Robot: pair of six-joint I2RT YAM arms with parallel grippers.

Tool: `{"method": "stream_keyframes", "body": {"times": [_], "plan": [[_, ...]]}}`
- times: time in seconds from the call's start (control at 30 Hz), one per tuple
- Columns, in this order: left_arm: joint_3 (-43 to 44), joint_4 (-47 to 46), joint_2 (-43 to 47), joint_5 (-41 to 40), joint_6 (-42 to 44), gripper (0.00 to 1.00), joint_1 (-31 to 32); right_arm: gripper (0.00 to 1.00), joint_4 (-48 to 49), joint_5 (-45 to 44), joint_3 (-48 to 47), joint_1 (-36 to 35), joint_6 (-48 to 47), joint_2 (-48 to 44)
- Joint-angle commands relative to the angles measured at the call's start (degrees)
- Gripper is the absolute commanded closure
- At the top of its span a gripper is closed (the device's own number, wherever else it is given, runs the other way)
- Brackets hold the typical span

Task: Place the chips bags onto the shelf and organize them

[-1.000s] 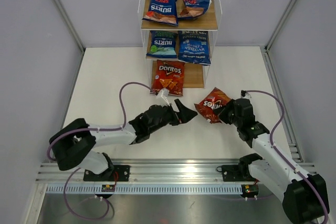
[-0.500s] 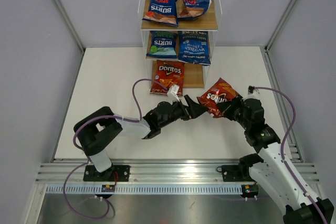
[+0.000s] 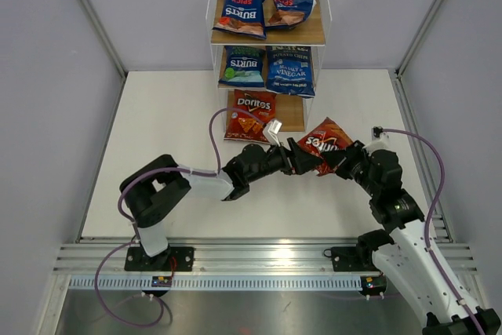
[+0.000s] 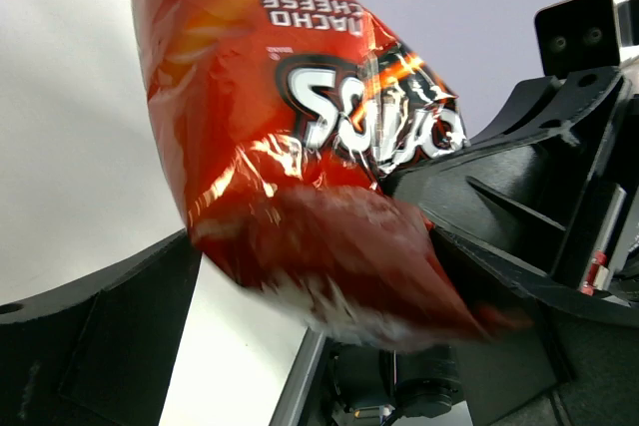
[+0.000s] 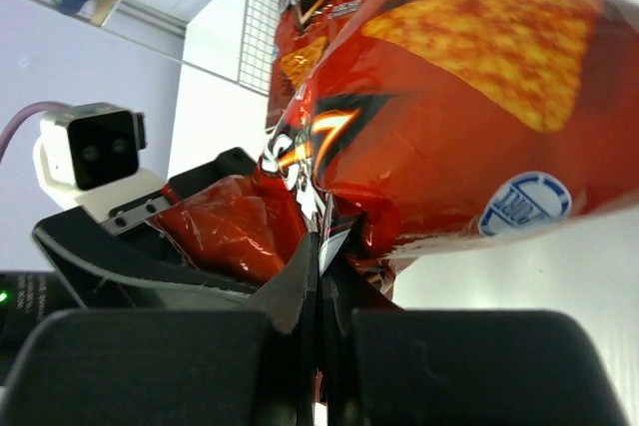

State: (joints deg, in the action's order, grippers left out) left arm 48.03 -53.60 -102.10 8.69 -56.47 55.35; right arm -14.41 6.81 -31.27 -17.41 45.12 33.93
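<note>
A red-orange Doritos chips bag (image 3: pixel 325 140) hangs above the table in front of the shelf (image 3: pixel 311 34). My right gripper (image 3: pixel 343 164) is shut on the bag's crimped edge, which the right wrist view shows pinched between the closed fingers (image 5: pixel 319 256). My left gripper (image 3: pixel 302 161) stands open with the other end of the bag (image 4: pixel 300 127) between its spread fingers. A second Doritos bag (image 3: pixel 251 115) lies on the bottom board. Two blue bags (image 3: pixel 241 66) (image 3: pixel 290 70) fill the middle tier, and two dark blue Burts bags (image 3: pixel 241 10) (image 3: pixel 292 1) lie on top.
The shelf stands at the table's far edge, with its bottom board (image 3: pixel 292 114) bare to the right of the Doritos bag. Both arms meet just in front of it. A purple cable (image 3: pixel 216 127) loops over the left arm.
My left arm has stretched right until its open jaws surround the bag's end. My right gripper has carried the bag a little up and toward the shelf.
</note>
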Motion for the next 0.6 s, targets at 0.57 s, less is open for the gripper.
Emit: {"method": "stream_keyframes", "body": {"times": [0.57], "plan": [[-0.1, -8.4, 2.3, -3.5, 2.4, 0.06, 0.1, 0.98, 4.9, 6.2, 2.0, 0.1, -0.2, -4.5]]}}
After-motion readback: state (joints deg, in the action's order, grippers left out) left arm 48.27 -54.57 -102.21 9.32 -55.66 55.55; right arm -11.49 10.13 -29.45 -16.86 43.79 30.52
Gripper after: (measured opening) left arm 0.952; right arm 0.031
